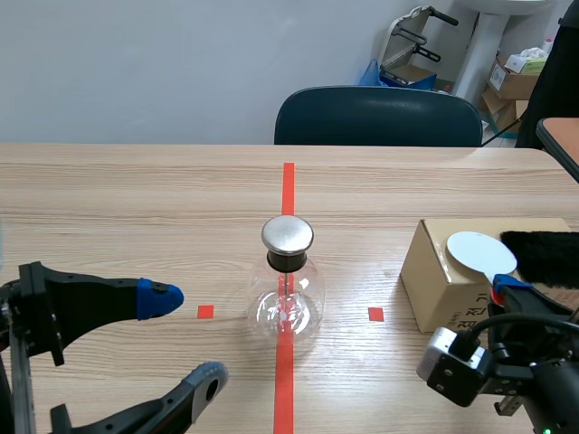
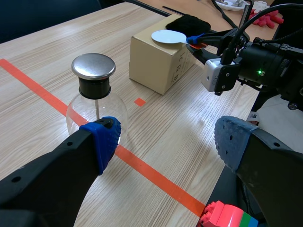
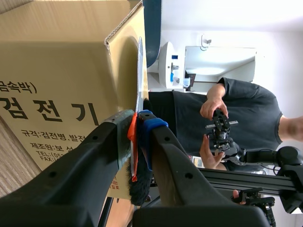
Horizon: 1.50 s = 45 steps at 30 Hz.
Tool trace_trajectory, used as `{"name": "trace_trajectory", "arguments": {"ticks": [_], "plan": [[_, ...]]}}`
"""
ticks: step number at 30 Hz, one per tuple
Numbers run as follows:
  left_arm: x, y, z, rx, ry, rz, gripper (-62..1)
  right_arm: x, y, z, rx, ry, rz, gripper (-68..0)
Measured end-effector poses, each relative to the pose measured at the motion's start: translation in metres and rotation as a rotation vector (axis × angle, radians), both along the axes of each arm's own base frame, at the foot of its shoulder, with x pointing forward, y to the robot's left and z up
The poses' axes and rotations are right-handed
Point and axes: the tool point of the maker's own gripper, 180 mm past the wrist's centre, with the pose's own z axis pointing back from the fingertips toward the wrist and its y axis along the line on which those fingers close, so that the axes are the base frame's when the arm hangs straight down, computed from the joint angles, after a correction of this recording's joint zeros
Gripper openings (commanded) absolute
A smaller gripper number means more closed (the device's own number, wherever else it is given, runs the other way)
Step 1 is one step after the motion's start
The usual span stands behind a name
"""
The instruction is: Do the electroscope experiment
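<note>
Light wood-grain table (image 1: 136, 199) noted, marked down its middle by an orange-red tape line (image 1: 288, 185). Glass-flask electroscope (image 1: 288, 289), metal-capped, is stood upright on that line, between two small tape squares (image 1: 205, 311). Cardboard box (image 1: 434, 280) is set toward the table's right side, apart from the flask.

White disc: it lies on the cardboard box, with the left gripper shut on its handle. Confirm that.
Wrong arm. The white disc lies on the cardboard box, but the right gripper is shut on its handle, as the right wrist view shows. The left gripper is open.
</note>
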Motion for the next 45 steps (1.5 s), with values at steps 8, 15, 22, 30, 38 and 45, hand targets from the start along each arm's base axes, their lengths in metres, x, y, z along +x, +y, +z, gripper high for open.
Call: {"name": "trace_trajectory", "arguments": {"ticks": [8,15,22,30,38,45], "plan": [[0.000,0.000,0.000,0.000,0.000,0.000,-17.0,0.000,0.000,0.000,0.000,0.000,0.000,-66.5],[0.000,0.000,0.000,0.000,0.000,0.000,-17.0,0.000,0.000,0.000,0.000,0.000,0.000,-66.5],[0.000,0.000,0.000,0.000,0.000,0.000,-17.0,0.000,0.000,0.000,0.000,0.000,0.000,-66.5],[0.000,0.000,0.000,0.000,0.000,0.000,-17.0,0.000,0.000,0.001,-0.012,-0.006,-0.001,-66.5],[0.000,0.000,0.000,0.000,0.000,0.000,-17.0,0.003,0.003,0.025,-0.016,-0.118,0.012,-65.5],[0.001,0.001,-0.002,0.013,0.003,0.007,-32.8,0.018,0.025,0.061,0.005,-0.224,0.014,-65.5]]}}
